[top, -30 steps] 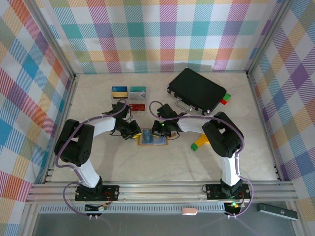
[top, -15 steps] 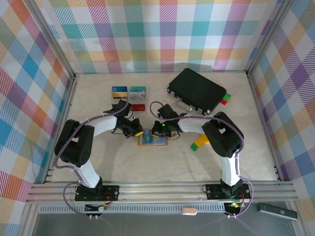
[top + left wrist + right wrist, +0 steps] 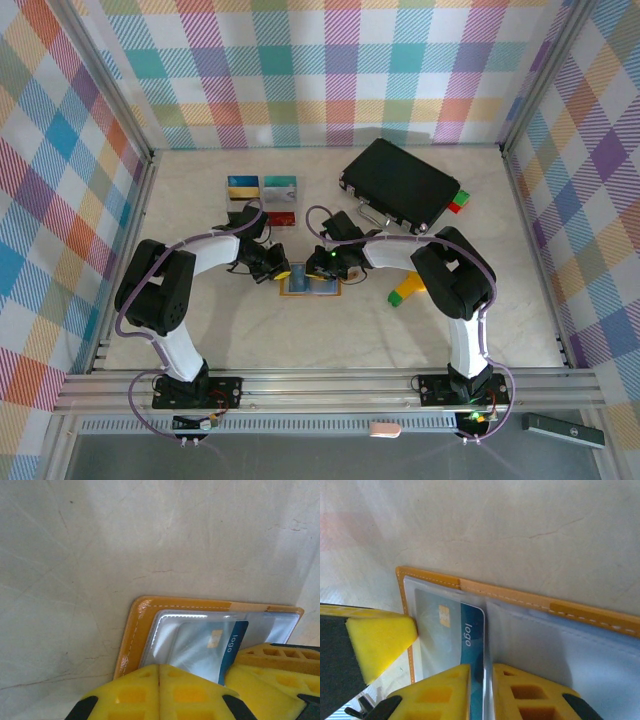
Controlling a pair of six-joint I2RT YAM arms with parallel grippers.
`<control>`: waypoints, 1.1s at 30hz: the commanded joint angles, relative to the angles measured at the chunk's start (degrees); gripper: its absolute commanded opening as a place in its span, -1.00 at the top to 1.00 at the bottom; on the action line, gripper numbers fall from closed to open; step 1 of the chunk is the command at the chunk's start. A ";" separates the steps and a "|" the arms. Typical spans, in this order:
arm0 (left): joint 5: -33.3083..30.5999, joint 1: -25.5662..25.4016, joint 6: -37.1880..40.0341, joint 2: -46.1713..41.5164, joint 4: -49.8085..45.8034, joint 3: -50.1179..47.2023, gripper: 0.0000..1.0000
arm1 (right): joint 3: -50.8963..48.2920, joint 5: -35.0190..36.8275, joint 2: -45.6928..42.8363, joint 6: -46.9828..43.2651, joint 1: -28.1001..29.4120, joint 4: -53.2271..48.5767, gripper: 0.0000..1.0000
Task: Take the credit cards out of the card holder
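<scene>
Pressing the shut left gripper (image 3: 159, 674) against the open card holder (image 3: 131, 630) at mid-table, the robot had its right gripper (image 3: 481, 674) narrowly parted astride the pocketed blue credit card (image 3: 451, 630). Likely risk: the card slipping from the pads, or the holder dragging along.

Overhead; wrists close over card holder (image 3: 131, 630)
</scene>
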 commanded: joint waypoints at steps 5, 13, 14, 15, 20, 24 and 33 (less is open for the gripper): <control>-3.17 -0.52 0.59 1.91 -2.19 -0.93 0.88 | 0.61 -3.81 1.64 -0.48 -0.19 0.79 0.67; -4.00 -0.53 0.56 1.11 -2.71 -0.68 0.84 | -1.72 0.35 -0.95 -0.01 -0.61 0.63 0.89; -4.21 -0.51 0.61 0.89 -2.93 -0.68 0.82 | -2.51 1.17 -1.69 0.10 -0.88 0.83 0.90; -4.38 -0.51 0.67 0.64 -3.04 -0.58 0.80 | -3.16 1.66 -2.29 0.18 -1.01 0.86 0.91; -3.84 -0.51 0.72 -1.09 -2.34 -0.55 0.67 | -5.26 1.50 -3.49 0.43 -1.77 1.42 0.93; -2.37 -0.59 -0.58 -4.72 0.71 -1.06 0.59 | -5.80 1.12 -3.71 0.67 -1.77 2.13 0.95; 1.49 -1.99 -1.50 -3.40 1.71 0.72 0.63 | -5.63 -0.39 -2.99 1.12 -1.76 4.59 0.96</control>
